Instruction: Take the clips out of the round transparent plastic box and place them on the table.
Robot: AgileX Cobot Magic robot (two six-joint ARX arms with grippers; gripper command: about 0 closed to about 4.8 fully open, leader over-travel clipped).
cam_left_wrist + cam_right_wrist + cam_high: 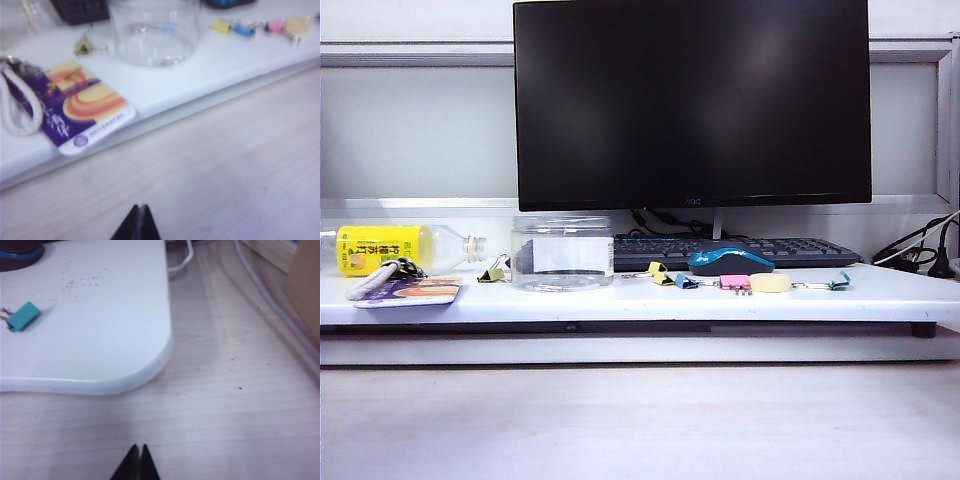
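On the table point(620, 300), the round transparent plastic box point(561, 253), clear and ridge-rimmed; left fingers point(139, 222) and right fingers point(137, 462) closed, empty.

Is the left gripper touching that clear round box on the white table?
Apart. In the left wrist view the shut left gripper sits over the wood-grain surface, with the table's front edge and bare board between it and the round transparent plastic box.

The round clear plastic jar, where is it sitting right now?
In the exterior view the round transparent plastic box stands upright on the white table, left of centre, in front of the keyboard's left end, with a pale-yellow clip just to its left.
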